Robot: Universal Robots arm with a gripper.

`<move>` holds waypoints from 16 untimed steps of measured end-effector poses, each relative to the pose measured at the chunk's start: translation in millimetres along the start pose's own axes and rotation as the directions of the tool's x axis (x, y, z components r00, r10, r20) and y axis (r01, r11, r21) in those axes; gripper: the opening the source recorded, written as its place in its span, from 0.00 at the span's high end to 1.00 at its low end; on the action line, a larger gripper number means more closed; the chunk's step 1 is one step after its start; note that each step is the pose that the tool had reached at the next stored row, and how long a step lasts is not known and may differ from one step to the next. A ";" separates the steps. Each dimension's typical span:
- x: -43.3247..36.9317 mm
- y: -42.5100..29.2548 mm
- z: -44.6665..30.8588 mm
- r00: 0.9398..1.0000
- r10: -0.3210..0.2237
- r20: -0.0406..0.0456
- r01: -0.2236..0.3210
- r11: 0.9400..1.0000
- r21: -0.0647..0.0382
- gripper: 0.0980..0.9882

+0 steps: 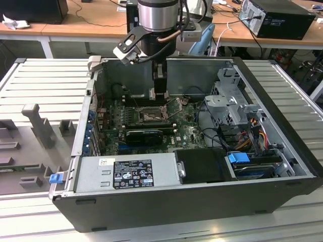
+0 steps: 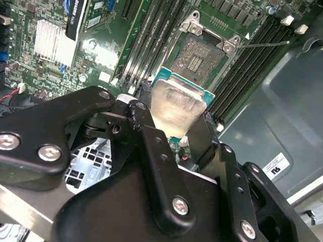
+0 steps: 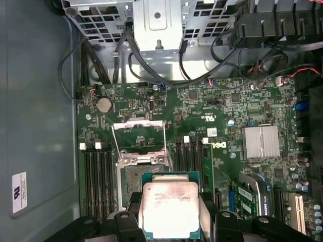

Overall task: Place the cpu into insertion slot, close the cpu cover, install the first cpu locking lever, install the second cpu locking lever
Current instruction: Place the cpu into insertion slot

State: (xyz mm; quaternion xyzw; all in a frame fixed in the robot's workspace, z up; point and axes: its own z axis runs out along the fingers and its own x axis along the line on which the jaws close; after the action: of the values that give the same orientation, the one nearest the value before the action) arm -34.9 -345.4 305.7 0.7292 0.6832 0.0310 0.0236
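Observation:
My gripper (image 3: 170, 222) is shut on the cpu (image 3: 169, 201), a flat square chip with a silvery top and green edge, gripped by two opposite sides. In the second wrist view the cpu (image 2: 174, 103) hangs between the black fingers (image 2: 203, 133), just short of the insertion slot (image 2: 199, 58), whose dark contact field lies bare. The cpu cover (image 3: 139, 135) stands open on the slot's far side. Thin wire levers (image 2: 262, 44) stick out unlatched. In the exterior view the gripper (image 1: 160, 95) hovers over the insertion slot (image 1: 150, 117) on the green board.
Black memory slots (image 3: 98, 176) flank the socket on both sides. A finned heatsink (image 3: 260, 142), a drive cage (image 1: 233, 103) with cables, and the power supply (image 1: 126, 174) crowd the case. The grey case wall (image 3: 35, 126) lies close by.

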 end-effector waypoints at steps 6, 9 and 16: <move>-0.8 -1.9 13.2 1.000 -0.019 -0.001 0.019 1.000 -0.001 0.52; -0.9 -2.5 19.4 0.999 -0.046 -0.003 0.045 0.999 -0.001 0.52; 0.0 -8.0 35.9 0.999 -0.046 -0.003 0.046 0.999 -0.001 0.52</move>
State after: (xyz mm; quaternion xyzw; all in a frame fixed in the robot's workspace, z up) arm -40.0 -344.6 269.3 0.7132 0.6998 0.0320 0.0237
